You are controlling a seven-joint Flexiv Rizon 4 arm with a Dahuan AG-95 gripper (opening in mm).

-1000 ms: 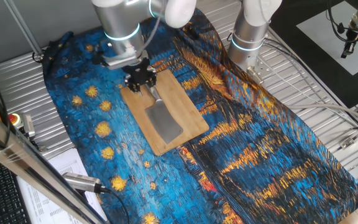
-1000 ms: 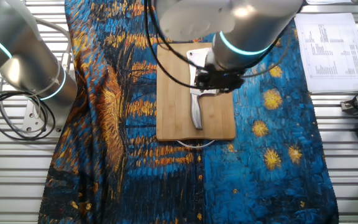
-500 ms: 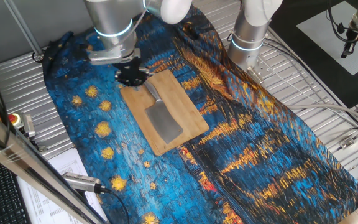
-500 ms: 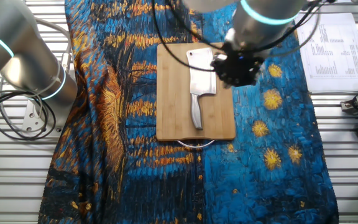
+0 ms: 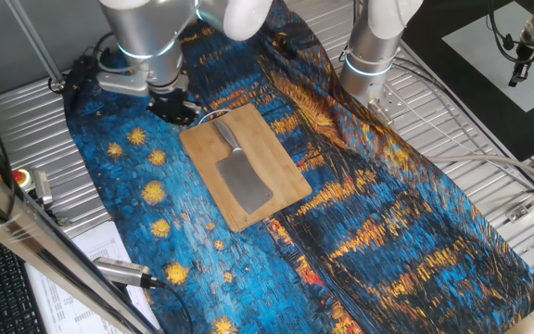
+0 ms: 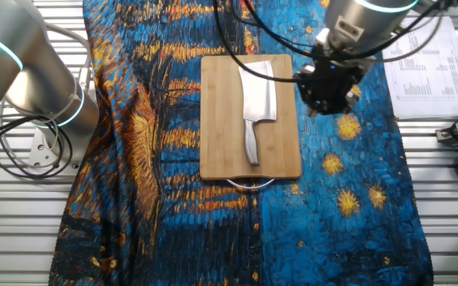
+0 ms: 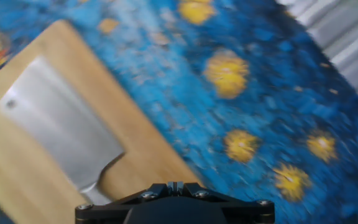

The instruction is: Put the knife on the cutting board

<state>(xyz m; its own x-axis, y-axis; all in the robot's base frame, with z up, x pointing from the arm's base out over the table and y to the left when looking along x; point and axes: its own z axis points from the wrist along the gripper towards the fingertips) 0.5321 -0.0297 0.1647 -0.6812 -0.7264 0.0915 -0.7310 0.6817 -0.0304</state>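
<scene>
The knife [image 5: 240, 174], a grey metal cleaver, lies flat on the bamboo cutting board [image 5: 276, 160] in the middle of the blue-and-orange painted cloth. The other fixed view shows the knife [image 6: 257, 102] lengthwise on the board [image 6: 219, 147], with a wire loop [image 6: 249, 185] at the board's near end. My gripper [image 5: 177, 106] hangs above the cloth just off the board's edge, apart from the knife, also in the other fixed view [image 6: 328, 89]. In the hand view the gripper [image 7: 174, 185] is shut and empty, with the knife [image 7: 61, 134] and board [image 7: 17, 180] at the left.
A second robot arm's base [image 5: 371, 56] stands at the cloth's far edge, also in the other fixed view [image 6: 34, 75]. Printed papers [image 6: 424, 56] and a silver-and-black cylindrical tool [image 5: 123, 271] lie off the cloth. A red button [image 5: 23, 176] sits at the left on the slatted metal table.
My gripper has moved off the board sideways, from above the knife's handle to above the blue cloth beside the board. The knife stays lying on the board.
</scene>
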